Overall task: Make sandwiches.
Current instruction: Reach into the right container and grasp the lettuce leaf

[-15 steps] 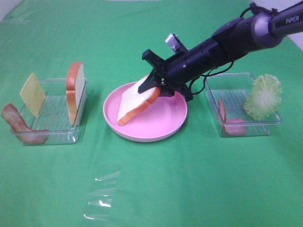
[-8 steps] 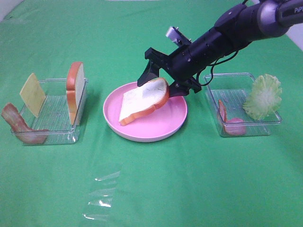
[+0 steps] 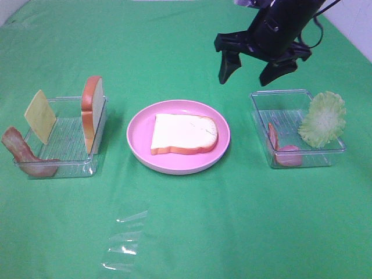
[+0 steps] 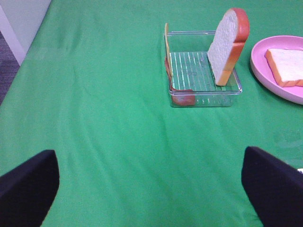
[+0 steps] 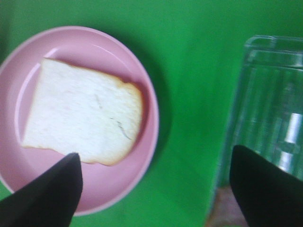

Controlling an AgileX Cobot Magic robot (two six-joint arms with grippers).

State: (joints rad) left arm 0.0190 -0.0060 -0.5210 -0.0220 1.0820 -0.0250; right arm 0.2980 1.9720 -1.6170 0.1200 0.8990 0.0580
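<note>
Off at the left, the left gripper (image 4: 151, 189) hangs with its fingers spread wide, holding nothing. Next comes the left tray (image 3: 58, 167), with a bacon strip (image 3: 17, 148), a cheese square (image 3: 39, 116) and an upright bread slice (image 3: 93, 110). At centre, the sandwich so far is one flat bread slice (image 3: 183, 133) lying on the pink plate (image 3: 139, 125). Farther back and to the right, the right gripper (image 3: 245, 75) hovers wide open and empty. The right tray (image 3: 302, 161) holds lettuce (image 3: 322, 119). These toy pieces look light, stiff and rather slick. Pinching a standing piece across its thin faces, near its top edge, seems surest.
</note>
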